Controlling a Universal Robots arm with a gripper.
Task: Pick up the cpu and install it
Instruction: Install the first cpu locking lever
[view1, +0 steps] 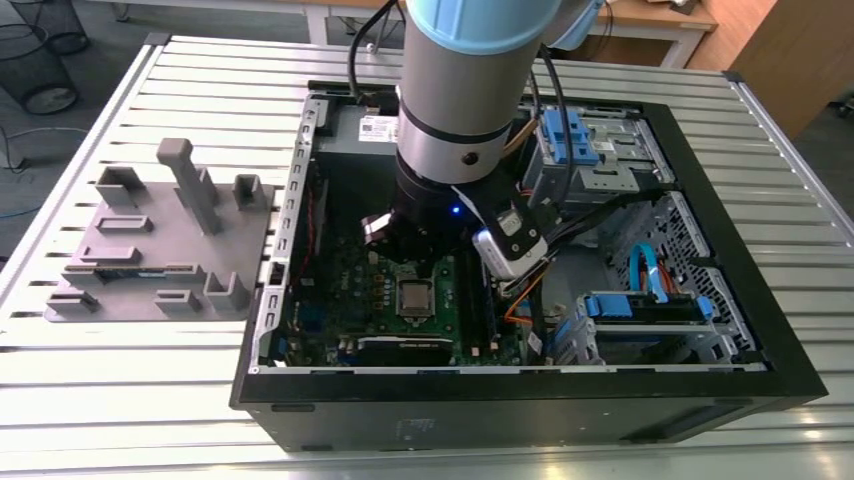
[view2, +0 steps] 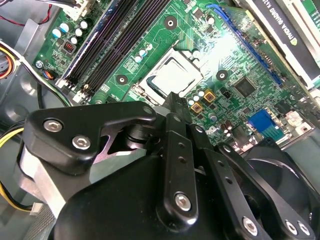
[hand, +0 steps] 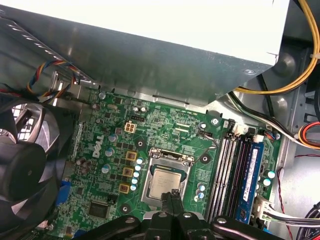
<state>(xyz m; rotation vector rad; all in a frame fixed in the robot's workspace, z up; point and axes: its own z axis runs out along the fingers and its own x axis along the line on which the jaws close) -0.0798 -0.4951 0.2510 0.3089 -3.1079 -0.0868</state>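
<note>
Silvery cpu seated in its socket on the motherboard — hand closed, empty, just above it

Silvery cpu seated in its socket, black tool just above.

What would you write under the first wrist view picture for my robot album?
The robot's claw hangs just above the cpu, which sits in its socket on the green motherboard.

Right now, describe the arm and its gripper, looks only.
The arm is a thick silver-grey cylinder with a pale blue cap and a small blue light; black cables run down it. The gripper is matte black, built of linked bars with silver screw heads.
</note>
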